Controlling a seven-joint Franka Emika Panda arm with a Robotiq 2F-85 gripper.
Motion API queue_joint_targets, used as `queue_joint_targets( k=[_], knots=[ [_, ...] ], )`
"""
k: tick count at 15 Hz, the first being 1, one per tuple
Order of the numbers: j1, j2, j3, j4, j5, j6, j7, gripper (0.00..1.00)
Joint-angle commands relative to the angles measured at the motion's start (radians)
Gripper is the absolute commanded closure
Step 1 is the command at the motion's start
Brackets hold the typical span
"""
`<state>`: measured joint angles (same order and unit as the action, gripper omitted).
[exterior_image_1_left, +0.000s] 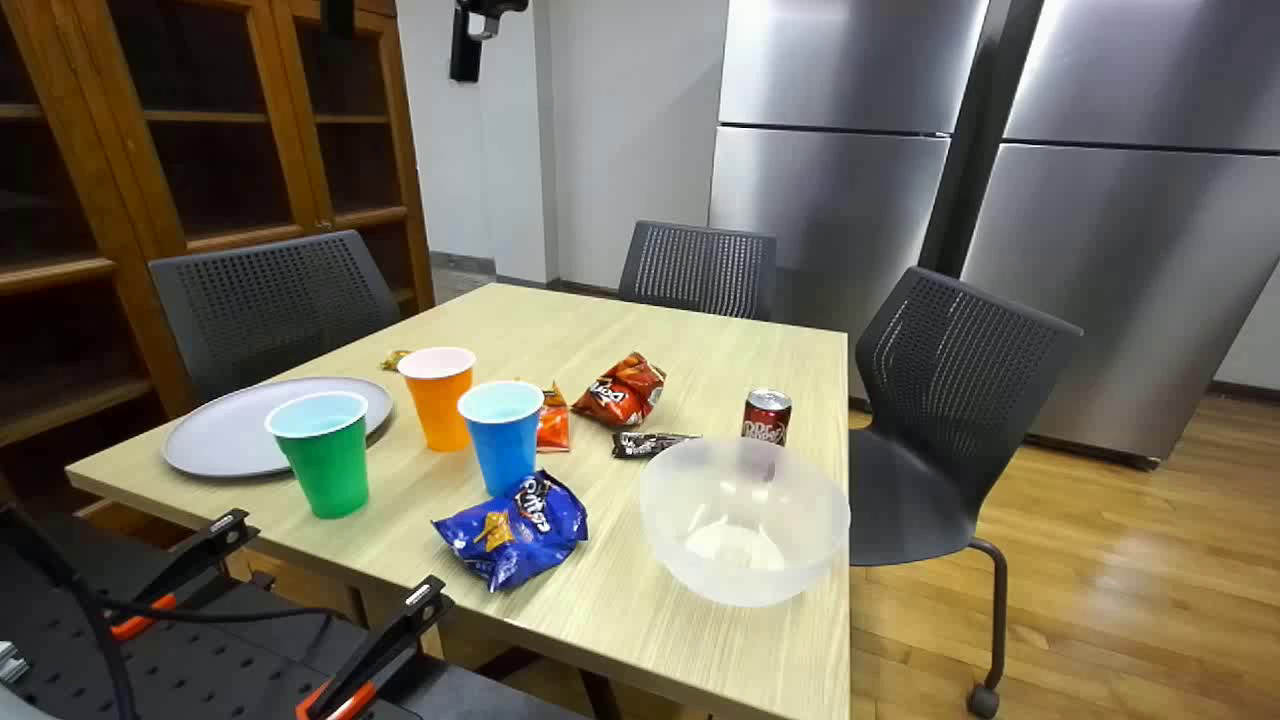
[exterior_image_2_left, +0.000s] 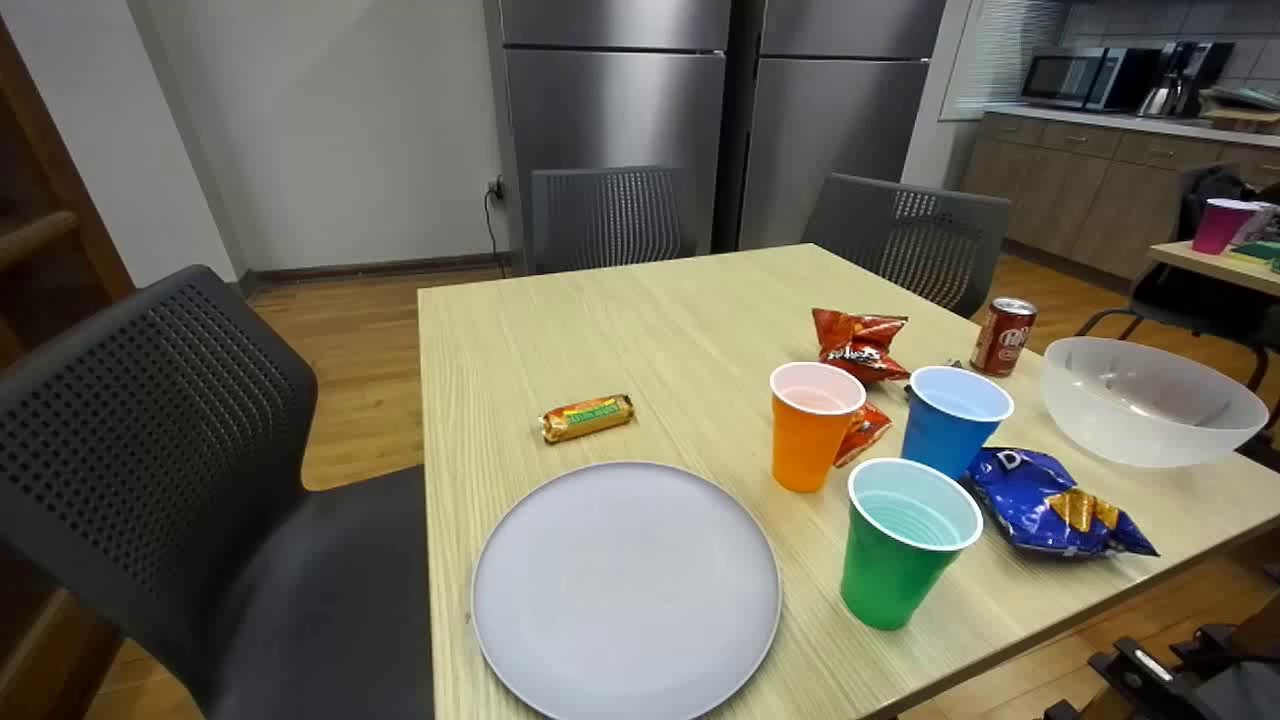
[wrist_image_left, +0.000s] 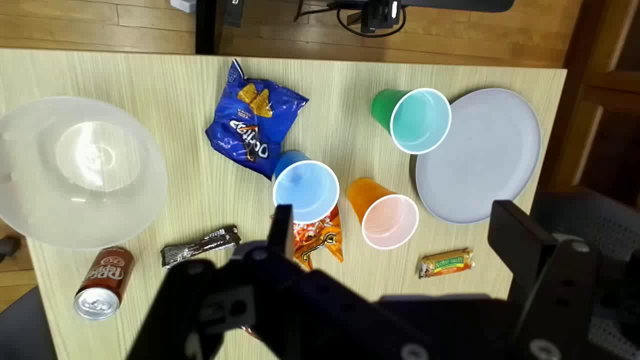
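High above the table my gripper (wrist_image_left: 395, 212) stands open, its black fingers wide apart and nothing between them; its fingers also show at the top of an exterior view. Below lie a gold-wrapped granola bar (wrist_image_left: 446, 263), an upright orange cup (exterior_image_2_left: 806, 440) and an orange snack bag (wrist_image_left: 320, 237). A blue cup (exterior_image_2_left: 945, 430) and a green cup (exterior_image_2_left: 895, 560) stand nearby, beside a grey plate (exterior_image_2_left: 625, 590). A blue Doritos bag (exterior_image_1_left: 520, 528) touches or nearly touches the blue cup. A red Doritos bag (exterior_image_1_left: 625, 390) is mostly hidden by the gripper in the wrist view.
A translucent bowl (exterior_image_1_left: 700, 560) sits near a table corner, with a Dr Pepper can (exterior_image_1_left: 768, 415) and a dark-wrapped bar (wrist_image_left: 202, 245) beside it. Dark chairs (exterior_image_1_left: 965, 400) surround the table (exterior_image_2_left: 600, 330). Clamps (exterior_image_1_left: 385, 640) stand close to its edge. A wooden cabinet (exterior_image_1_left: 200, 120) rises behind.
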<state>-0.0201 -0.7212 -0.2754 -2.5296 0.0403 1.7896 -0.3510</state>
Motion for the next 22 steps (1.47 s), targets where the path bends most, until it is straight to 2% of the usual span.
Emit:
queue_joint_targets(
  k=[1,11,22],
  knots=[
    [-0.016,0.005,0.013,0.002,0.009,-0.002,-0.009,0.00],
    [-0.003,0.021,0.029,0.000,0.011,0.019,-0.008,0.00],
    [0.104,0.045,0.212,-0.061,0.069,0.116,0.093,0.00]
  ],
)
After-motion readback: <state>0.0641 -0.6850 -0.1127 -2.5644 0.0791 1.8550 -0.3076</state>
